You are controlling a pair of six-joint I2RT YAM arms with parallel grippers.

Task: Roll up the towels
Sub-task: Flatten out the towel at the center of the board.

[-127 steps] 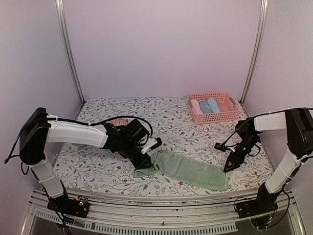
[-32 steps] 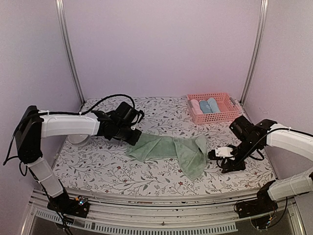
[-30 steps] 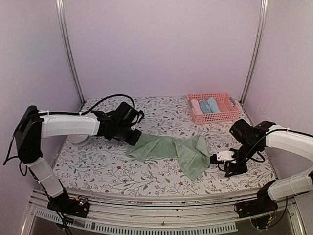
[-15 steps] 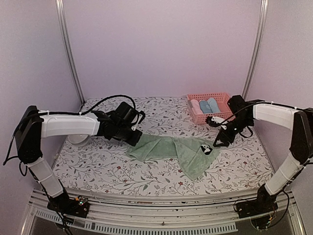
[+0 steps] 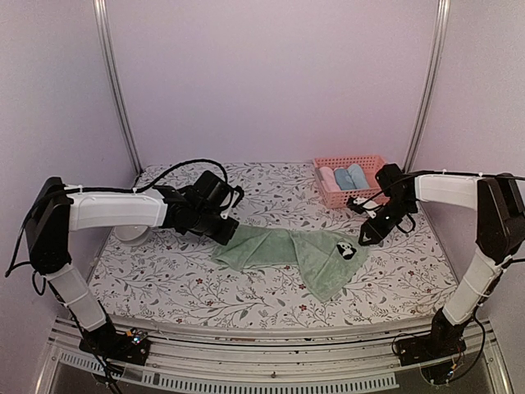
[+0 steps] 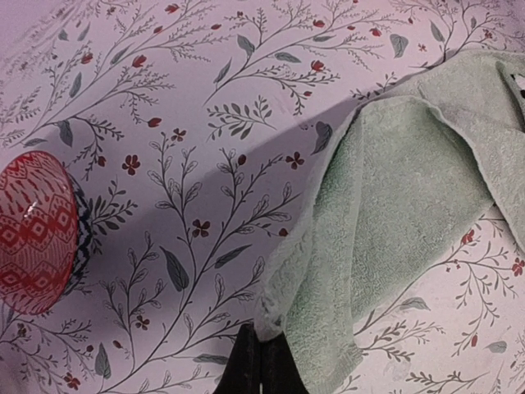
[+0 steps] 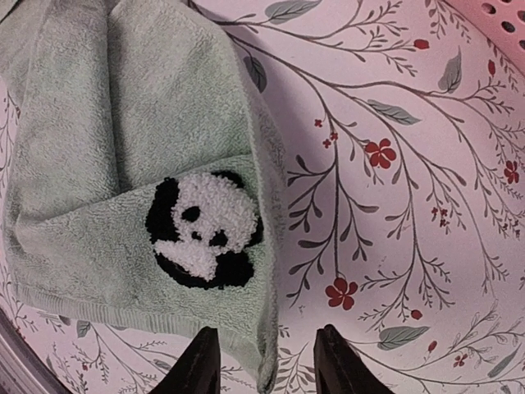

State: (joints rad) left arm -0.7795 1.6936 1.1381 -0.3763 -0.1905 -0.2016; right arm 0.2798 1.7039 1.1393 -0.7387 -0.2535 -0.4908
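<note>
Mid-table: green towel (image 5: 279,248) laid crumpled, right end folded over. Shown by left wrist view: left gripper (image 6: 258,365) clamped tight on towel's left edge, red-patterned bowl (image 6: 33,234) nearby. Shown by right wrist view: panda patch (image 7: 205,230), right gripper (image 7: 267,365) parted over towel corner, nothing held. Top view: basket (image 5: 328,199) with rolled towels (image 5: 344,177), far right corner.
</note>
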